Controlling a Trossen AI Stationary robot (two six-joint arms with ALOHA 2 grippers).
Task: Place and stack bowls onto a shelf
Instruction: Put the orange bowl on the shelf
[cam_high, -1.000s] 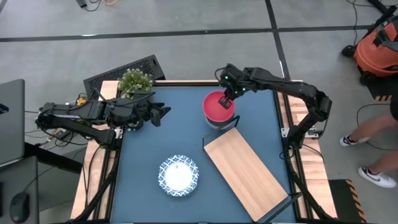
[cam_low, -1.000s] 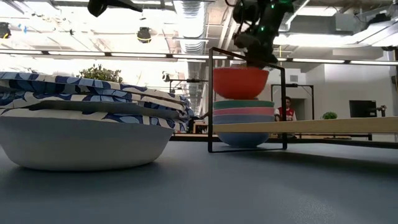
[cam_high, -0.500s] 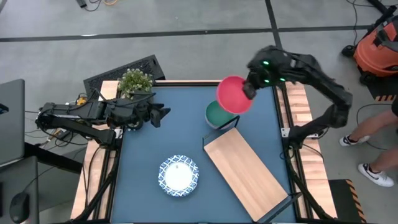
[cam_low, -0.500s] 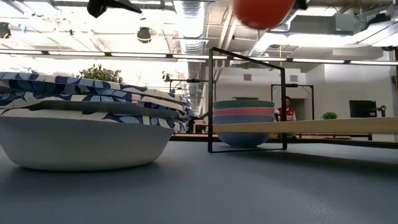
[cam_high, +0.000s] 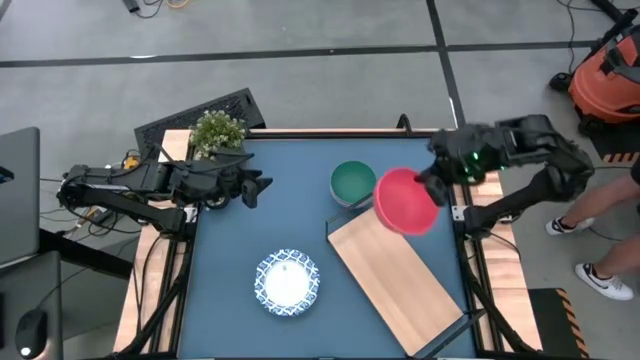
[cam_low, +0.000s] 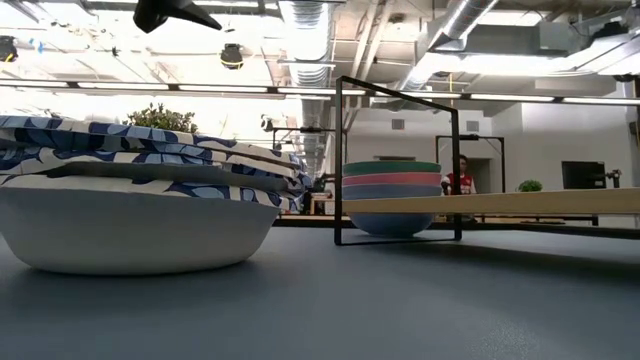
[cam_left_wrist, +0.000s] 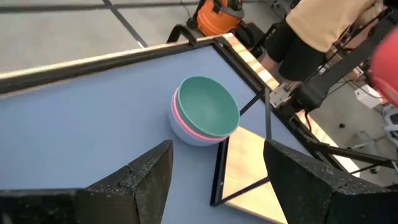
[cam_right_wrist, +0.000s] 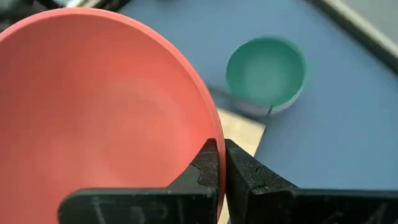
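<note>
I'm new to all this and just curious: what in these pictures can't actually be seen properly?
- Red bowl: absent from the low view, held above that picture's top edge.
- Stacked bowls: in the low view the shelf board crosses the lowest one; how many there are is unclear.
- Person: cut off by the edge in the high and left wrist views.
- Patterned bowls: cut by the low view's left edge.

One red round bowl, one green round bowl topping a stack with one pink bowl and one pale blue bowl, blue-and-white patterned shallow bowls stacked, exact number unclear, one light-wood shelf board, one potted green plant
</note>
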